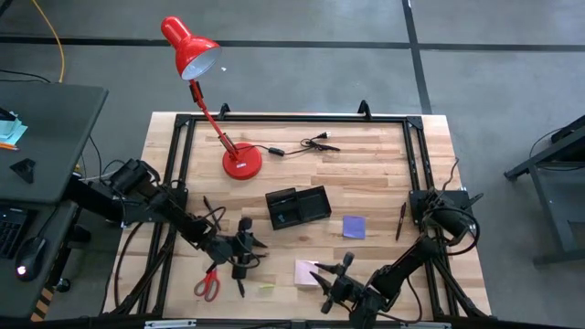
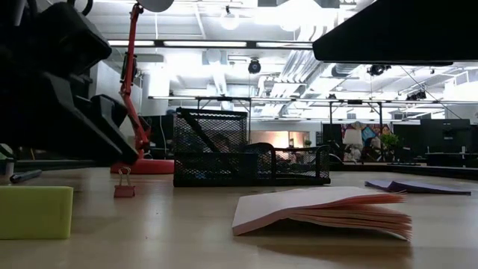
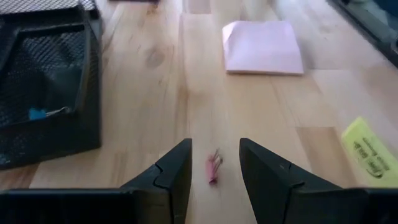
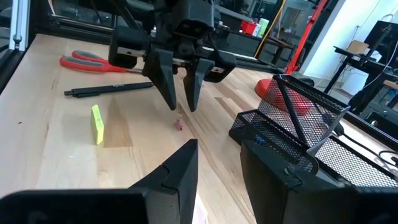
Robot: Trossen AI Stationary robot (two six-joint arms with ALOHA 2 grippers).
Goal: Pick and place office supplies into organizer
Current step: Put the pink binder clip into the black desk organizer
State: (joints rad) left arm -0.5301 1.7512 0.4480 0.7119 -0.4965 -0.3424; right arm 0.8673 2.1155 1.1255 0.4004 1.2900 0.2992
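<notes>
The left gripper [image 4: 180, 93] hangs above a small red clip [image 3: 214, 167], fingers apart around it, not touching. The organizer [image 1: 298, 206] is near it, and the pink pad [image 1: 306, 271] lies beyond. The right gripper [image 1: 331, 279], fingers apart, is beside this pad.

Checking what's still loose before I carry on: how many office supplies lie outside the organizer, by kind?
Sticky-note pads: 3 (purple pad, pink pad, yellow-green pad)
Scissors: 1
Pens: 3 that I can make out (pen by the right arm, pen near the scissors, pen beside the left arm)
Binder clip: 1
Total: 8
</notes>
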